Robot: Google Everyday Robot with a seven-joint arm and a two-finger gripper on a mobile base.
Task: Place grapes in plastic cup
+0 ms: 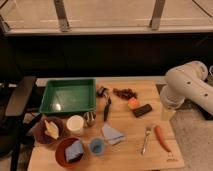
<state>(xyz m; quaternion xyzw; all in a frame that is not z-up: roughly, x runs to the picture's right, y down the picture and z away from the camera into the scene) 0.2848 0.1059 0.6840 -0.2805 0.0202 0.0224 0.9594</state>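
The grapes (125, 93) lie near the far edge of the counter (131, 152), a little right of its middle and just beyond the orange (132, 103), with a black block (142, 110) close by on the right. The cup (96, 146) stands at the near edge, left of middle, between a bowl (70, 150) holding a sponge and a crumpled blue cloth (112, 134). The white arm (187, 86) is folded up off the right edge, well apart from both. I can't pick out the claw itself at the end of that arm, but it is partly open and carries nothing. The bunch looks light and soft, the sort that bruises under a hard squeeze, and a smooth berry may slip or pull off its stem. I'd take it from above across the narrow way, at the thick middle of the cluster, closing gently so several berries are caught together. The orange sits close, so the claw's fingers want room on that side. The cup looks light too, and a loose bunch dropped off-centre might tip it.
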